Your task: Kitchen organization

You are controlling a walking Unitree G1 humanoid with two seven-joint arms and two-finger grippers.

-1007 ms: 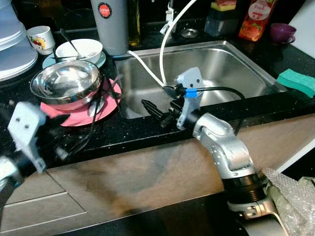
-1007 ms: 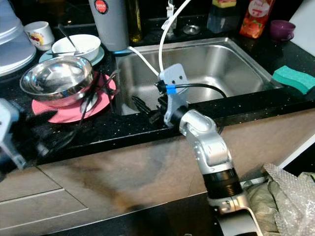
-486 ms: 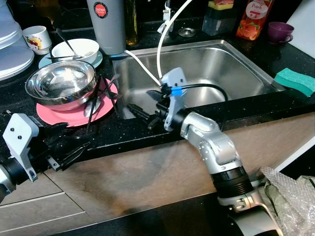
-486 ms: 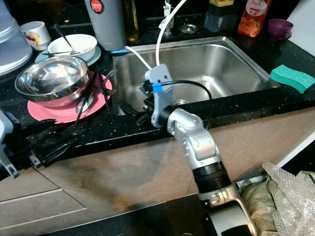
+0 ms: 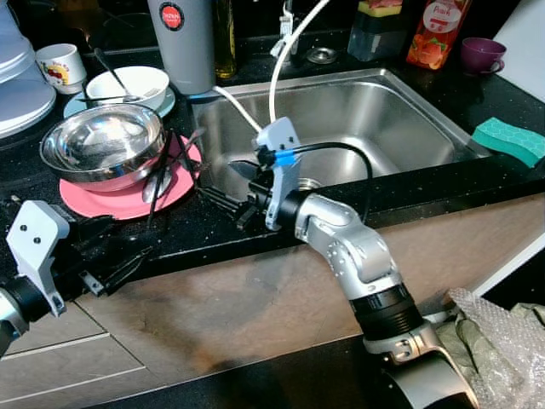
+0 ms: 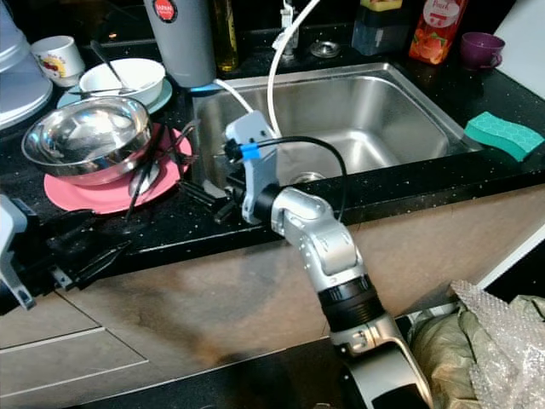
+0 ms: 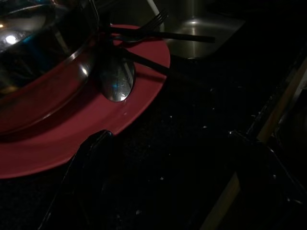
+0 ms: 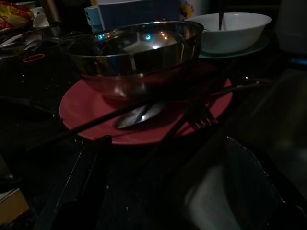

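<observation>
Black speckled counter [image 5: 213,234] runs along the sink. My left claw [image 5: 119,260], spread, waits at its front edge; just beyond, the shiny steel bowl [image 5: 102,145] sits on the red plate [image 5: 128,194]. My right claw [image 5: 223,203], spread, nears the plate's dark cutlery [image 8: 192,117]. Next, I judge, pinch one handle.

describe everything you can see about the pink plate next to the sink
The pink plate is a round, flat, matte plate, plastic or ceramic by its look, lying level on the black counter just left of the sink. A shiny steel bowl sits upright on it, covering much of its far side. A spoon lies bowl-up on its near rim beside dark-handled cutlery, including a fork. Neither gripper touches it.
</observation>
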